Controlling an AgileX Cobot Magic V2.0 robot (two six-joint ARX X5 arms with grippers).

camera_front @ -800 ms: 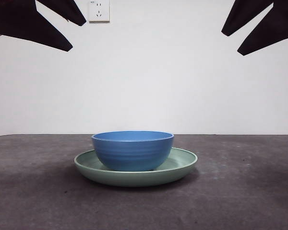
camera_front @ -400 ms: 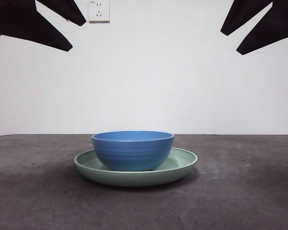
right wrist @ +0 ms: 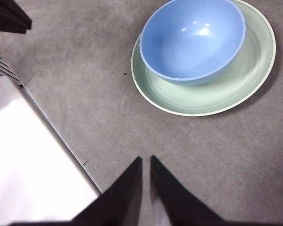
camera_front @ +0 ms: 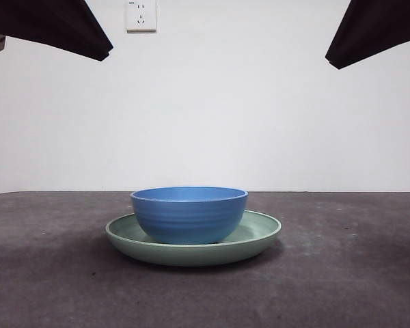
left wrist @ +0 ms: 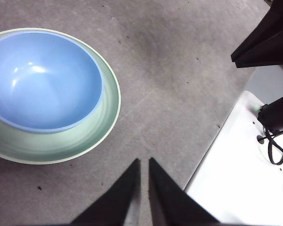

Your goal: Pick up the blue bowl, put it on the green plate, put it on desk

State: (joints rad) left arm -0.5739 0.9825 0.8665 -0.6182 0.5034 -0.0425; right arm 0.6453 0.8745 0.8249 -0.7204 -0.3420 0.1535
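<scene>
Jaws of the left gripper (left wrist: 144, 162) and right gripper (right wrist: 145, 160) were pressed nearly together, nothing held, both raised well clear of the dark grey-brown matte desk (camera_front: 355, 273). One ridged medium-blue round bowl (camera_front: 189, 214) was seated in one pale sage-green shallow plate (camera_front: 260, 236), its base hidden by the rim.

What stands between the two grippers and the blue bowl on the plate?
Nothing visible does. The blue bowl sits in the green plate, open from above. The left gripper and right gripper hang apart from it over bare desk.
</scene>
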